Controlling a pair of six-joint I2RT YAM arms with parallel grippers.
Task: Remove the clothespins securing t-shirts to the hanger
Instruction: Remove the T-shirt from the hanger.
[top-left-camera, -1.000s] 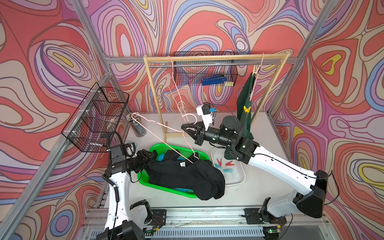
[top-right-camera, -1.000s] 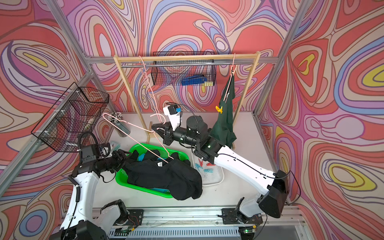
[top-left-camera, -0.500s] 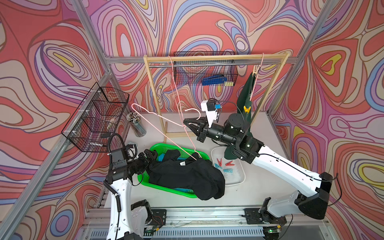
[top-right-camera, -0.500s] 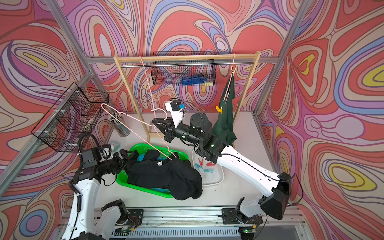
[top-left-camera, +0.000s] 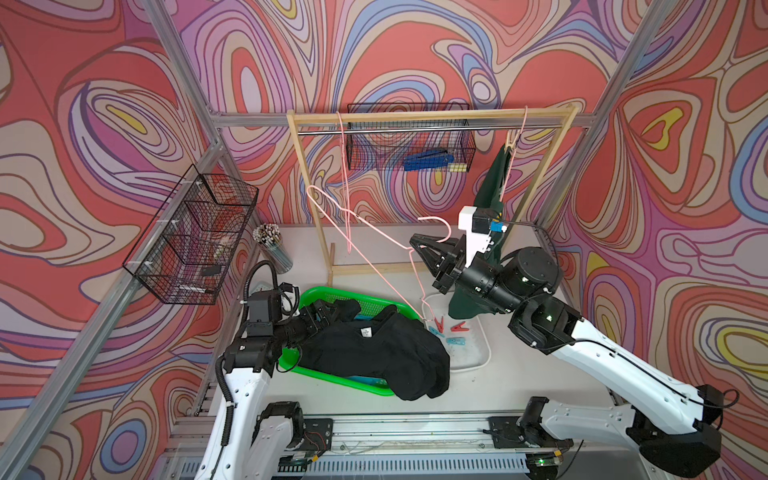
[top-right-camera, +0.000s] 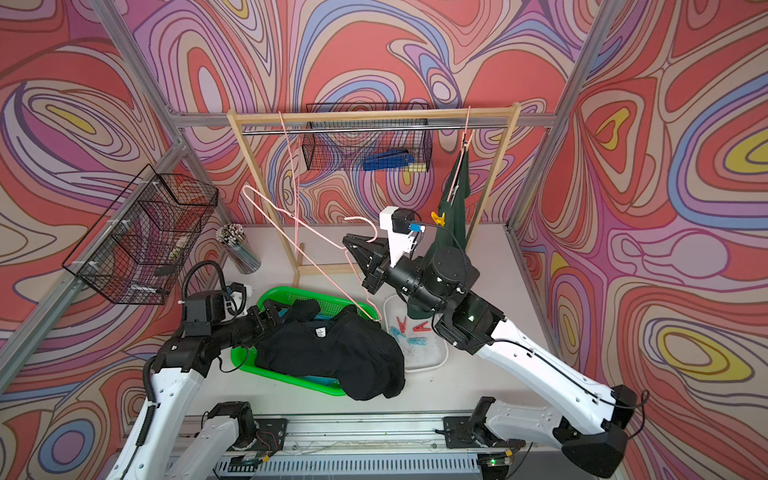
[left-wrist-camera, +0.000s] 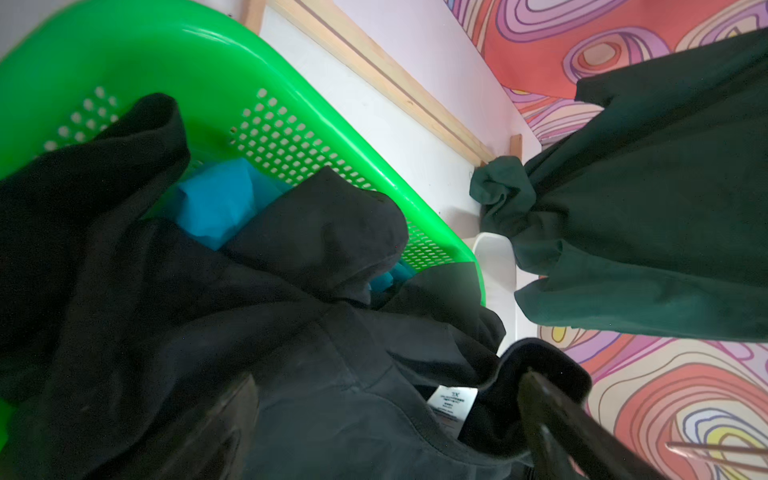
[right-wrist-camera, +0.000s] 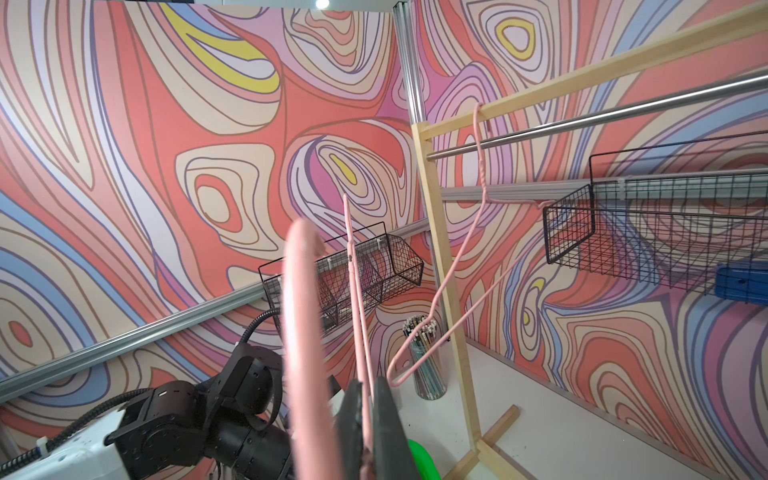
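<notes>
A black t-shirt (top-left-camera: 374, 349) lies heaped in the green basket (top-left-camera: 307, 293), over a turquoise t-shirt (left-wrist-camera: 216, 203). My left gripper (left-wrist-camera: 386, 415) stands open just above the black shirt's collar and label, gripping nothing. Held above the table, my right gripper (top-left-camera: 415, 243) is shut on a bare pink wire hanger (top-left-camera: 374, 266), whose low corner reaches the basket's far end. A dark green t-shirt (top-right-camera: 453, 199) hangs from another hanger at the rail's right end, with a yellow clothespin (top-right-camera: 437, 217) on it. Red and light blue clothespins (top-left-camera: 446, 330) lie in the white tray (top-left-camera: 478, 361).
The wooden rack (top-left-camera: 316, 199) stands at the back, with an empty pink hanger (top-left-camera: 344, 166) on its rail. A wire basket (top-left-camera: 411, 141) hangs behind it, another wire basket (top-left-camera: 191, 245) is on the left wall, and a cup of pencils (top-left-camera: 272, 249) stands by the rack's foot.
My left gripper has opened wide beside the black shirt. My right gripper has moved right and a little up with the pink hanger, swinging its far end higher.
</notes>
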